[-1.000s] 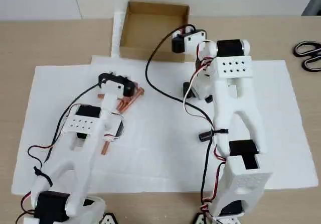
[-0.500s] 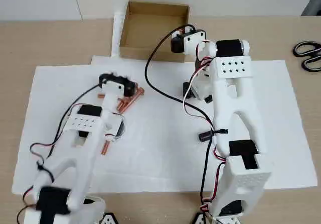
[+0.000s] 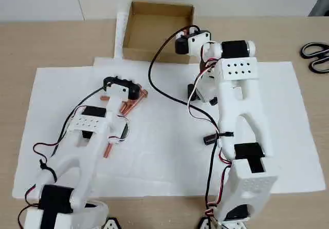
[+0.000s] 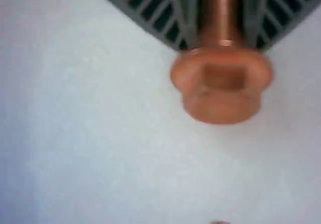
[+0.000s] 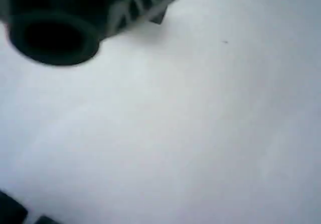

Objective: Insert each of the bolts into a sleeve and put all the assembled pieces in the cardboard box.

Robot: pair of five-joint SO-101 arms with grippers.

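In the left wrist view my left gripper [image 4: 220, 30] is shut on a copper bolt [image 4: 220, 86], whose flanged head faces the camera between the grey ribbed fingers [image 4: 145, 5]. From above, this gripper [image 3: 128, 96] hangs over a small pile of copper bolts [image 3: 134, 101] on the white sheet. The held bolt [image 3: 108, 151] shows beside the left arm. My right gripper [image 3: 198, 92] is low over the sheet's back half, shut on a black sleeve [image 5: 52, 38] with its open bore showing. The cardboard box [image 3: 157, 13] stands at the back.
A white paper sheet [image 3: 164, 157] covers the wooden table. Scissors [image 3: 316, 54] lie at the far right edge. Dark pieces [image 5: 12, 211] sit on the sheet near the right gripper. Black cables [image 3: 159, 80] loop between the arms.
The left arm has shifted slightly, its wrist drawn a little toward the front with the bolt still held. The right arm has stayed where it was.
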